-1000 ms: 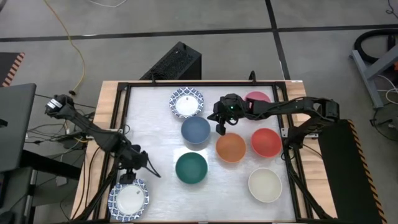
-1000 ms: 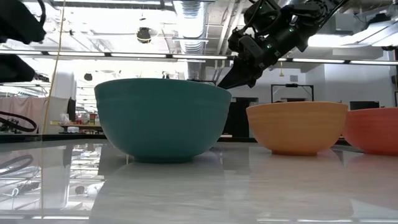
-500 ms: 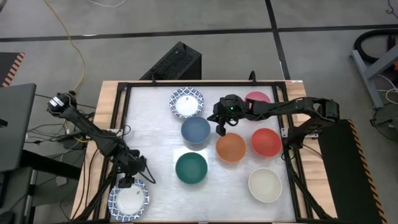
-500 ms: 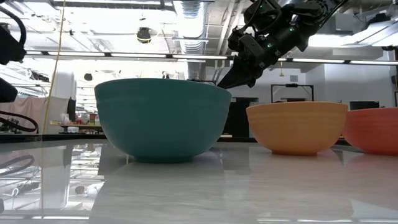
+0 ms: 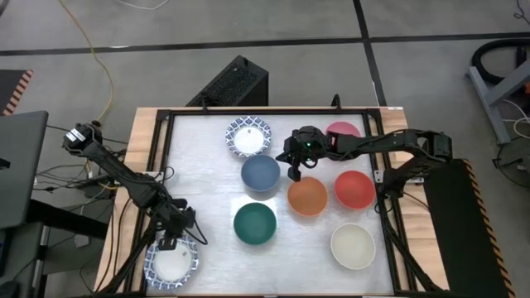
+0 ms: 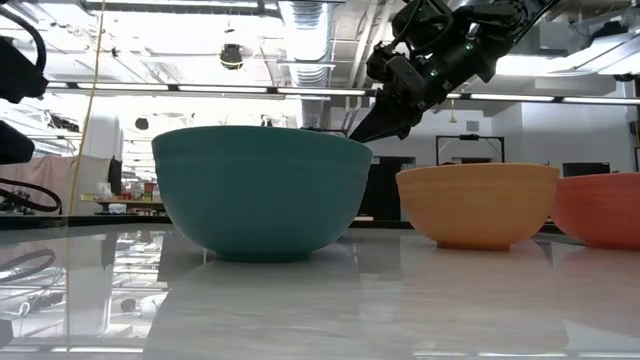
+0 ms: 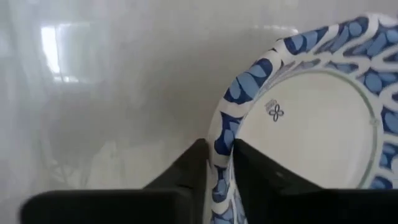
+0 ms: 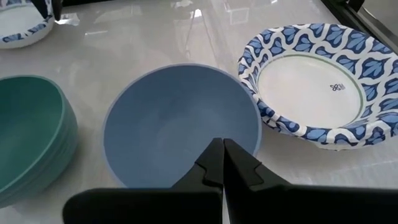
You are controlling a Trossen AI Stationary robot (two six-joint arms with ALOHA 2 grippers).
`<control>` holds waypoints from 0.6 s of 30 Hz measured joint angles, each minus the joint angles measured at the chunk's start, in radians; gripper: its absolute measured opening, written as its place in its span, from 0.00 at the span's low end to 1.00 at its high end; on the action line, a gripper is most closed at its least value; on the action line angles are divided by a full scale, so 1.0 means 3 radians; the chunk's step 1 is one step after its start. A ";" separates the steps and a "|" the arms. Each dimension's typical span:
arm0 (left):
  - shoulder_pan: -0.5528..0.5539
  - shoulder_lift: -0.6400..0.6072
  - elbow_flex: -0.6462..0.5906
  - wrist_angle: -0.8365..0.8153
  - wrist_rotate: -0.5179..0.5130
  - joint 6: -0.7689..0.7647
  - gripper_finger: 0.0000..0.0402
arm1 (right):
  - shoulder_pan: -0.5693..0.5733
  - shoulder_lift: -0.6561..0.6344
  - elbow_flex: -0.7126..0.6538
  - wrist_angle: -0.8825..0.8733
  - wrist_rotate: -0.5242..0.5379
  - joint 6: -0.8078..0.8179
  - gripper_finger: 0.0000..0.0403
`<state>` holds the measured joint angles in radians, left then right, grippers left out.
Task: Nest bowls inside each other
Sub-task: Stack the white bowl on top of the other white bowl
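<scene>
**My left fingers pinch the patterned rim at seven o'clock**

My left gripper [image 5: 170,241] sits over the table's seven o'clock corner, clamped on the rim of the near patterned bowl [image 5: 172,265]. In my left wrist view the two dark fingers [image 7: 186,171] stand one on each side of the blue-and-white rim of that bowl [image 7: 323,124], one outside the wall and one inside, with the rim squeezed between them. The bowl rests on the pale table [image 5: 207,178].

My right gripper [image 5: 295,171] hangs above the middle of the table, between the blue bowl [image 5: 260,173] and the orange bowl [image 5: 307,196]. Its fingers are pressed together with nothing between them; in my right wrist view the joined tips [image 8: 221,163] point down at the blue bowl's rim [image 8: 180,124]. From the low view this gripper [image 6: 362,130] is clearly raised above the bowls.

Taking the blue bowl as the centre: the far patterned bowl [image 5: 248,136] lies at eleven o'clock, just beside it; the dark green bowl [image 5: 254,223] lies at six o'clock, near; the orange bowl lies at four o'clock, near. The red bowl [image 5: 354,189] sits at three o'clock from the orange one. The pink bowl [image 5: 344,130] lies at twelve o'clock from the red one, partly hidden by my right arm. The cream bowl [image 5: 354,246] lies at six o'clock from the red one. All of these stand apart, none nested.
</scene>
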<state>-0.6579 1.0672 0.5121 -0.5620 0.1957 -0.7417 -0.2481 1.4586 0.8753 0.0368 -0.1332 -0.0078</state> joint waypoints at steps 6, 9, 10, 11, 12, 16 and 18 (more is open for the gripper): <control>0.0063 0.0000 0.0000 0.0007 -0.0072 -0.0105 0.02 | 0.0002 0.0000 0.0000 0.0000 0.0000 0.0023 0.05; 0.0154 0.0000 0.0000 0.0007 -0.0160 -0.0135 0.01 | 0.0003 0.0000 0.0000 0.0000 -0.0001 0.0023 0.05; 0.0195 0.0000 0.0000 0.0005 -0.0185 -0.0137 0.00 | 0.0003 0.0000 0.0000 0.0000 -0.0001 0.0024 0.05; 0.0240 0.0000 0.0000 0.0005 -0.0226 -0.0141 0.00 | 0.0003 0.0000 0.0000 0.0000 -0.0001 0.0025 0.05; 0.0287 0.0000 0.0000 0.0005 -0.0277 -0.0158 0.00 | 0.0003 0.0000 0.0000 0.0000 -0.0001 0.0030 0.05; 0.0520 0.0000 0.0002 0.0005 -0.0489 -0.0301 0.00 | 0.0004 0.0000 0.0000 -0.0002 0.0001 0.0112 0.05; 0.0645 -0.0001 0.0025 -0.0032 -0.0614 -0.0416 0.00 | 0.0004 0.0000 0.0000 -0.0012 0.0001 0.0113 0.05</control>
<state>-0.4643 1.0668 0.5195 -0.5716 0.0115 -0.8664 -0.2470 1.4586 0.8753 0.0332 -0.1329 0.0261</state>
